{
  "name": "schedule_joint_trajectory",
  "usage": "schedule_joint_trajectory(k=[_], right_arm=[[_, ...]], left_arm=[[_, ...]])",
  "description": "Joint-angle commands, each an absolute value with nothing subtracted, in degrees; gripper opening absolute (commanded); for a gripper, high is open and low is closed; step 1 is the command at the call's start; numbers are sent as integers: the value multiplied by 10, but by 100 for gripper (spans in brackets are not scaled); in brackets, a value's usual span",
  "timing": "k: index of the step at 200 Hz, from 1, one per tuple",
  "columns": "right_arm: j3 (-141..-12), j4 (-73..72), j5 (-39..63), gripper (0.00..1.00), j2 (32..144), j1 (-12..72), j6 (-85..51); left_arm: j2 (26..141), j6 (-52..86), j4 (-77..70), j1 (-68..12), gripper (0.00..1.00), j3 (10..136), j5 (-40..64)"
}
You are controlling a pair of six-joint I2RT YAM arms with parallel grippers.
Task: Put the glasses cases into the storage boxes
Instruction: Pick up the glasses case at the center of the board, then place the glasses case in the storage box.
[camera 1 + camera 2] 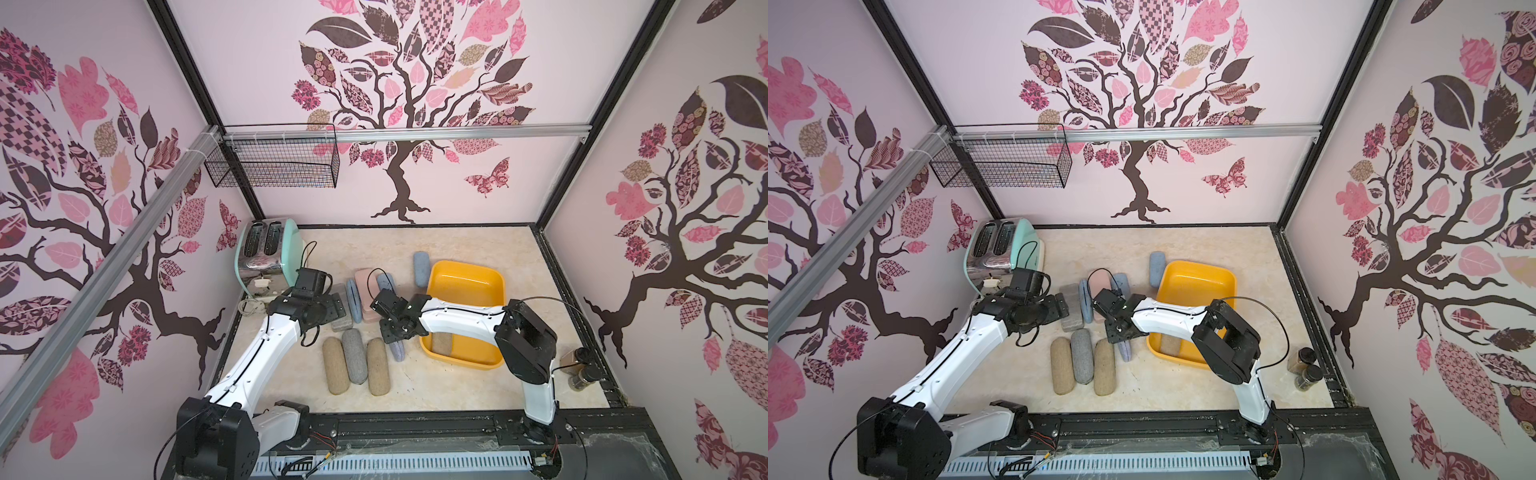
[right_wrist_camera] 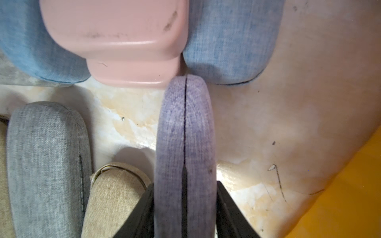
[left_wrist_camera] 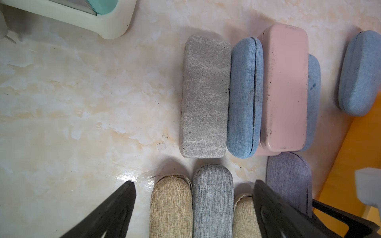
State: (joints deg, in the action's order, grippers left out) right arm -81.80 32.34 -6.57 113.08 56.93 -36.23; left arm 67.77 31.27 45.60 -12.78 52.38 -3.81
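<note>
A mint-green and chrome two-slot toaster [image 1: 266, 253] stands in the far left corner of the marbled beige worktop [image 1: 469, 245]. A black wire mesh basket [image 1: 274, 164] hangs above it. Two dark-lidded spice jars [image 1: 1302, 359] stand at the right edge.

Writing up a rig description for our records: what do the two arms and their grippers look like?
Both the left arm and right arm have white shells, black joint housings and thin black cables looping at the wrists. The left gripper and right gripper have matte black, wedge-shaped fingers.

The left arm [image 1: 257, 353] and right arm [image 1: 457, 318] reach in from the tabletop's [image 1: 457, 390] near edge.
The left gripper [image 3: 193, 183] hovers, jaws wide apart; the right gripper [image 2: 185, 184] pinches the lavender case [image 2: 183, 127].
</note>
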Motion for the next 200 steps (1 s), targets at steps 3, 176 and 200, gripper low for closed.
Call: schedule_joint_trajectory(k=[3, 176, 200], right_arm=[[-818, 319, -69, 38, 1090, 572, -372], [-460, 175, 64, 42, 674, 237, -392], [-421, 150, 70, 43, 677, 207, -387]], left_arm=[[681, 308, 445, -124, 91, 526, -33], [679, 308, 440, -122, 89, 523, -10], [678, 306, 439, -121, 89, 522, -6]])
